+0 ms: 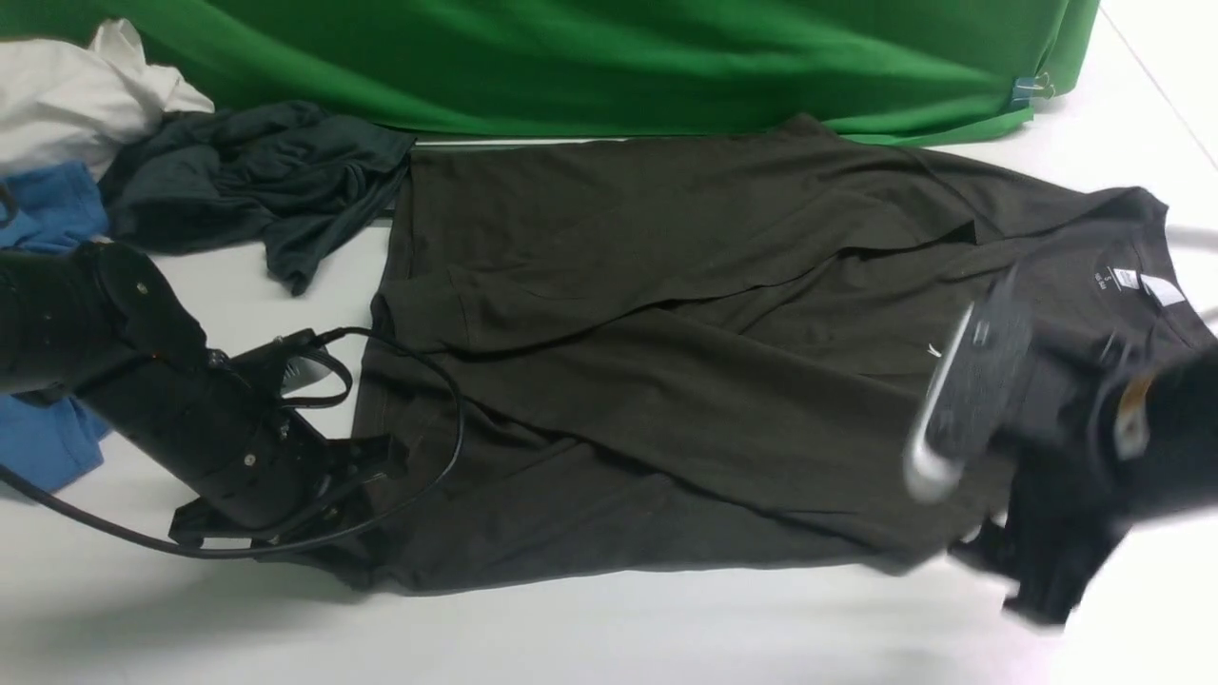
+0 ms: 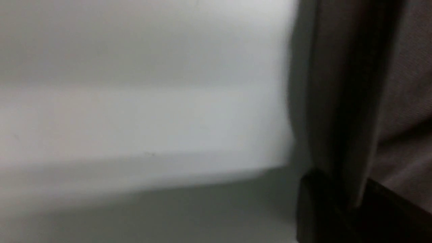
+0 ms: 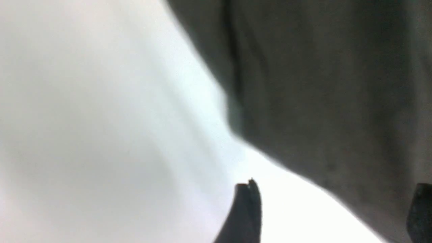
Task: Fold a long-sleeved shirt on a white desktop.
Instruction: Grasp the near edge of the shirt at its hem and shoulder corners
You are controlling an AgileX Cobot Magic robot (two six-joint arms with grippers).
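Note:
The long-sleeved shirt (image 1: 666,381), dark brown-grey, lies spread across the white desktop (image 1: 609,628) with its sleeves folded over the body and its white neck label (image 1: 1159,288) at the right. My left gripper (image 1: 357,495) sits low at the shirt's near left hem corner. In the left wrist view a fold of the shirt (image 2: 405,84) runs in between the dark fingers, so the left gripper (image 2: 351,206) is shut on the cloth. My right gripper (image 1: 1028,571), motion-blurred, is at the near right edge by the collar. It stands open (image 3: 334,212), straddling the shirt's edge (image 3: 320,84) over the desktop (image 3: 84,118).
A green cloth (image 1: 609,57) hangs along the back, with a clip (image 1: 1032,90) at its right end. At the far left lie a black-teal garment (image 1: 257,181), a blue garment (image 1: 48,219) and a white cloth (image 1: 76,95). The left arm's cable (image 1: 447,447) loops over the shirt.

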